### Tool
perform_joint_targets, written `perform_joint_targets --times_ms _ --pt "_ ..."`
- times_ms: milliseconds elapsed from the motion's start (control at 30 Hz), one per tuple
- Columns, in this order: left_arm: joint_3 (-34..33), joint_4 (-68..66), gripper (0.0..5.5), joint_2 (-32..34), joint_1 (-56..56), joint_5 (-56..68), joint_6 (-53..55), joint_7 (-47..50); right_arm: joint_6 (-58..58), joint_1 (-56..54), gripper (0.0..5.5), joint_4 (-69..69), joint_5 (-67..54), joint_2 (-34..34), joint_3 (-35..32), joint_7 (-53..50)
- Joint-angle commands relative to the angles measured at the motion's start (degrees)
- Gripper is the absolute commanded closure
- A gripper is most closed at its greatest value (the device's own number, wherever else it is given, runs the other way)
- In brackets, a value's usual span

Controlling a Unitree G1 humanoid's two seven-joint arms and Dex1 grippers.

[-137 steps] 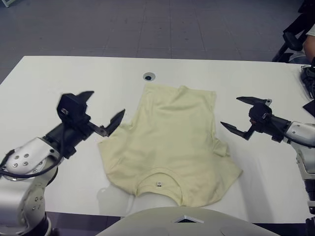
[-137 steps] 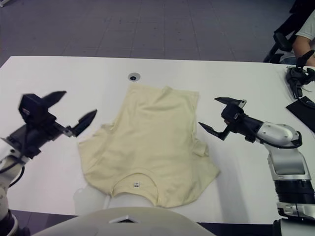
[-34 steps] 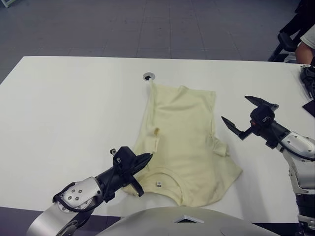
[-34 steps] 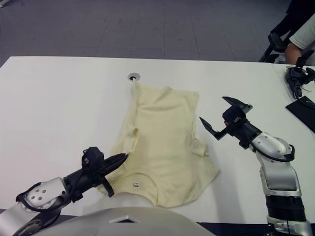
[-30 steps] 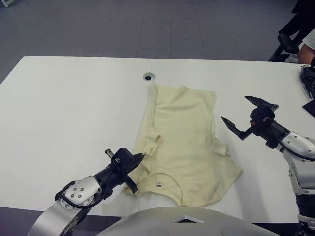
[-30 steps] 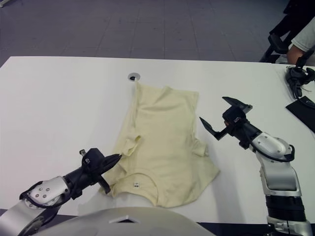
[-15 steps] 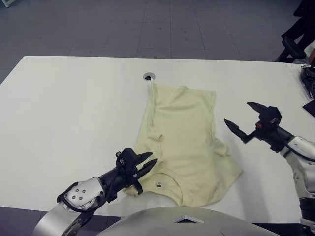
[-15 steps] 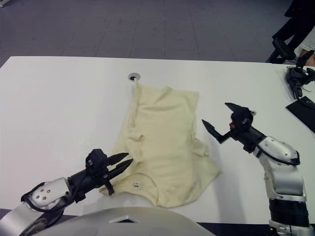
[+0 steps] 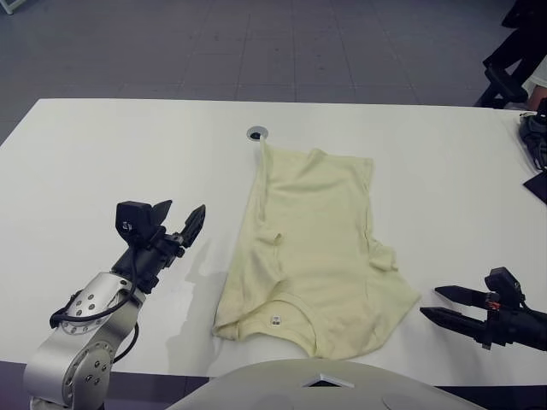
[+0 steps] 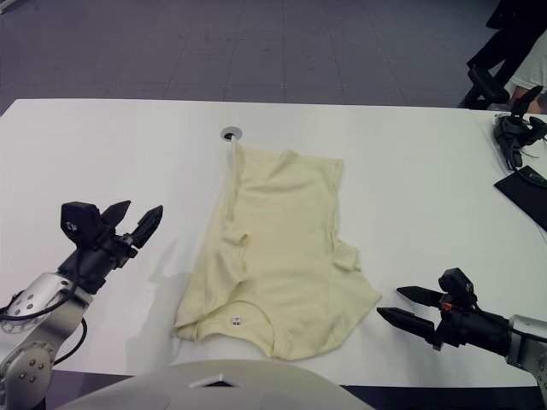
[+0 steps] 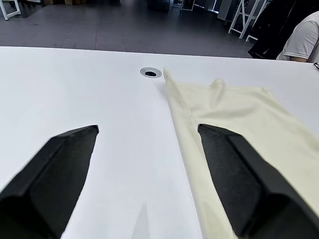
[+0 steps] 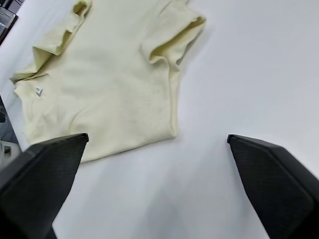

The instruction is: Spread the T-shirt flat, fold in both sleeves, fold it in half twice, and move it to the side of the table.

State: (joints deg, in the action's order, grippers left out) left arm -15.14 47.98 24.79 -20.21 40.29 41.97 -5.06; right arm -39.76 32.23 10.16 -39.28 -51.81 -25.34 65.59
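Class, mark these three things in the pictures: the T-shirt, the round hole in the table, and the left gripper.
T-shirt [image 9: 316, 231], left eye view, middle of the cloth.
round hole [image 9: 256, 133], left eye view, its dark centre.
left gripper [image 9: 185, 207], left eye view, midway between its fingertips.

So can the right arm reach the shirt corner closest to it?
Probably yes. The right gripper is open and points at the T-shirt's near corner, with just bare table between them and nothing in the way.

T-shirt [image 9: 312, 248]: soft matt cloth | table [image 9: 111, 145]: smooth, matt | grommet [image 9: 257, 133]: metallic
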Motion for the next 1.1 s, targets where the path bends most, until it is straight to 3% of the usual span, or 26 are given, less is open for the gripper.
perform_joint_targets --times_ms 33,233,933,1100 --pt "1.3 1.2 1.12 0.0 0.0 -0.4 2.0 1.0 -0.1 -1.9 0.98 1.0 0.0 1.7 1.6 -0.9" --pt "2.7 1.2 0.10 0.6 0.7 -1.6 2.5 0.6 -1.2 -1.3 2.03 3.0 -0.4 1.7 2.3 -0.1" --pt "5.2 1.1 0.10 0.7 0.3 -4.2 1.8 -0.9 2.2 -2.0 5.44 -0.5 4.2 2.1 5.1 0.5" --pt "5.5 0.8 0.10 0.3 -0.2 -5.1 1.5 -1.4 -1.7 -3.9 5.49 1.0 -1.2 1.5 1.5 2.2"
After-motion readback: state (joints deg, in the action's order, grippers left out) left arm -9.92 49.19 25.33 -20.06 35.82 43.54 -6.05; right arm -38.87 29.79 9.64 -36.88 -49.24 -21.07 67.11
